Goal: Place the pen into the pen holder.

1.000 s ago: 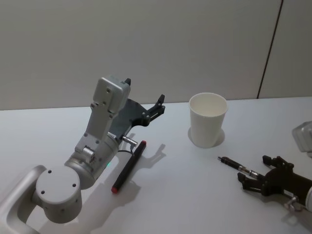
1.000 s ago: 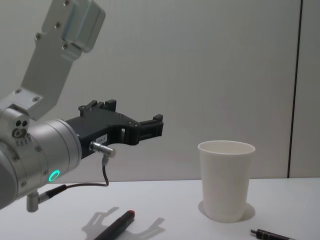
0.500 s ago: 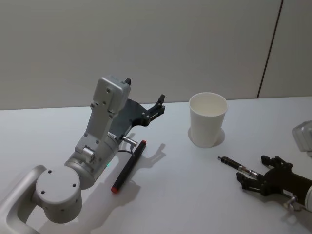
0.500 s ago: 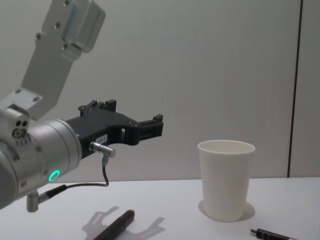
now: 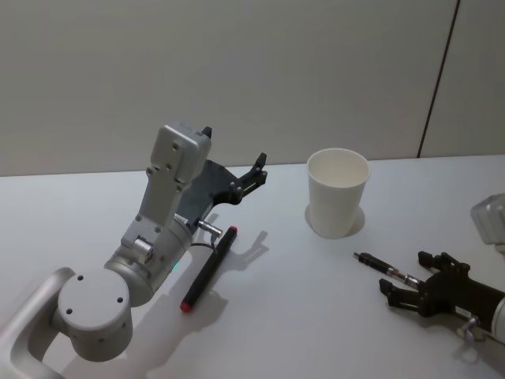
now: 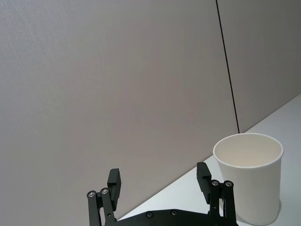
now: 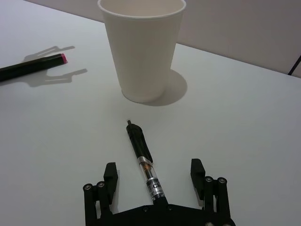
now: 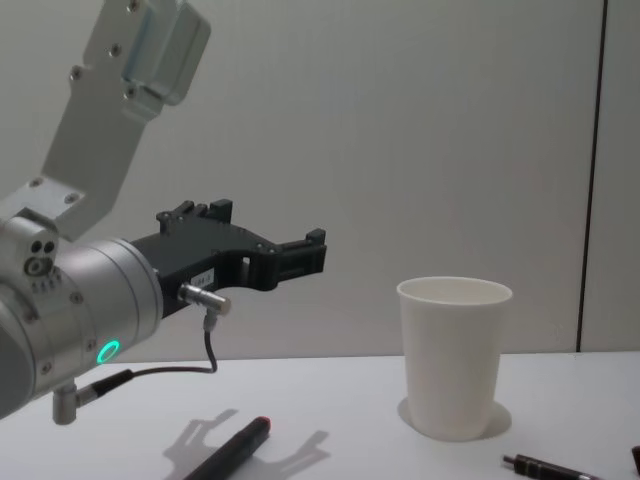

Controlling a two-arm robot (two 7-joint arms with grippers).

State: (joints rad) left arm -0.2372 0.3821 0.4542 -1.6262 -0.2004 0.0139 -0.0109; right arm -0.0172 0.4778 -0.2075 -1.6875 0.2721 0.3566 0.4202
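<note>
The pen holder (image 5: pixel 337 193) is a white paper cup standing upright at the table's middle right, also in the chest view (image 8: pixel 455 360). A black pen with a clear section (image 5: pixel 383 268) lies flat in front of it, tip toward the cup. My right gripper (image 7: pixel 154 167) is open low over the table, one finger on each side of the pen's (image 7: pixel 143 157) rear end. The same gripper (image 5: pixel 405 276) sits near the table's front right. My left gripper (image 5: pixel 237 151) hovers open and empty above the table, left of the cup (image 6: pixel 249 174).
A second black marker with a red cap (image 5: pixel 207 270) lies on the table below the left arm, seen also from the right wrist (image 7: pixel 30 66). A grey wall stands behind the white table (image 5: pixel 300 316).
My right gripper has crept slightly leftward along the pen. The left arm, the cup and both pens have stayed put.
</note>
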